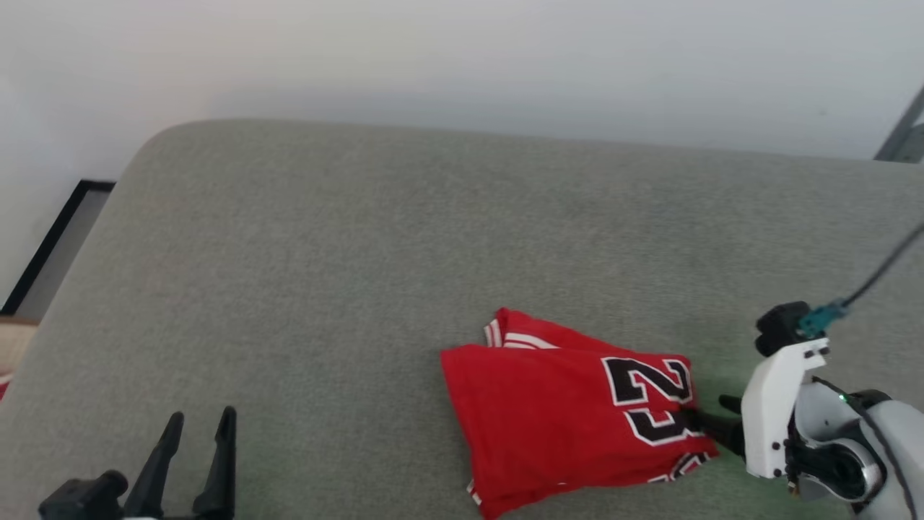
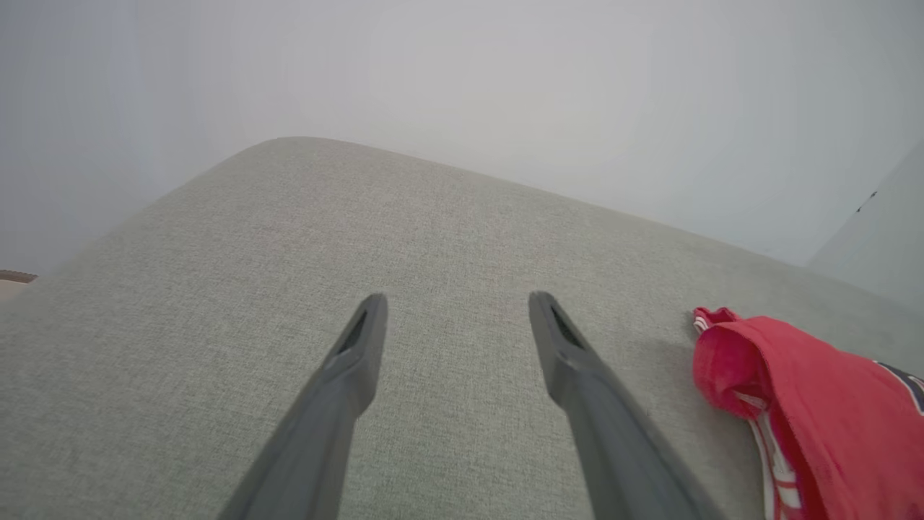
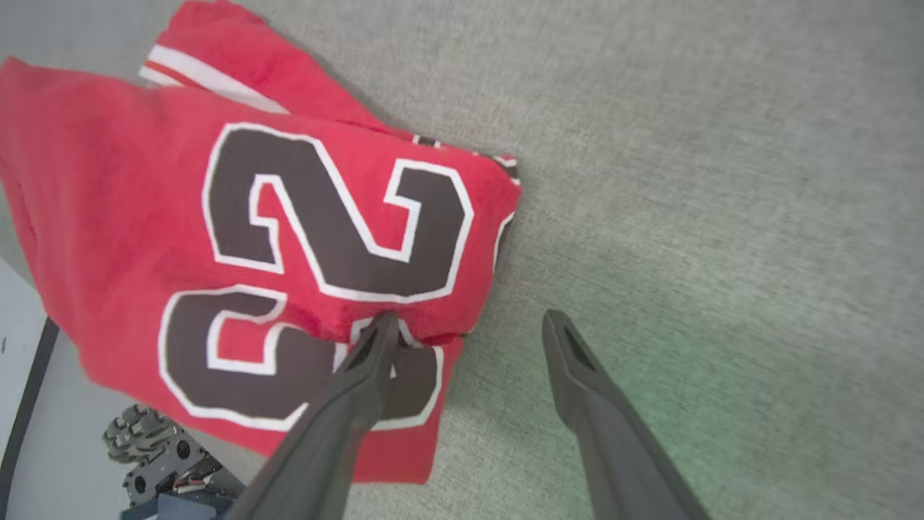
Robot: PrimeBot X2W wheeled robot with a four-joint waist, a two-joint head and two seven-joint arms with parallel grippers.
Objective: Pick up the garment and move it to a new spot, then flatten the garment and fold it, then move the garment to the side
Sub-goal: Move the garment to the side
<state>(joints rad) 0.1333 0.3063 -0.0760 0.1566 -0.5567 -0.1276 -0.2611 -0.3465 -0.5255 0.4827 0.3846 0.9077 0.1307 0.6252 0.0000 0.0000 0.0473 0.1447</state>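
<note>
The garment [image 1: 548, 419] lies folded on the grey-green cushion [image 1: 361, 253], a red jersey with large black-and-white numerals and striped trim at its far corner. My right gripper [image 1: 704, 408] points left at its right edge and is open. In the right wrist view [image 3: 469, 318], one finger lies over the garment [image 3: 123, 217] at the lower numeral, and the other is above bare cushion. My left gripper [image 1: 202, 415] stands open at the lower left, well away from the jersey. Nothing sits between its fingers [image 2: 458, 300], and the garment [image 2: 816, 419] shows off to its right.
A pale wall [image 1: 462, 65] rises behind the cushion's far edge. A dark-framed panel [image 1: 50, 245] stands on the floor past the cushion's left side. The robot's wheeled base [image 3: 151, 455] shows below the cushion's near edge. Bare cushion spreads to the left of and beyond the garment.
</note>
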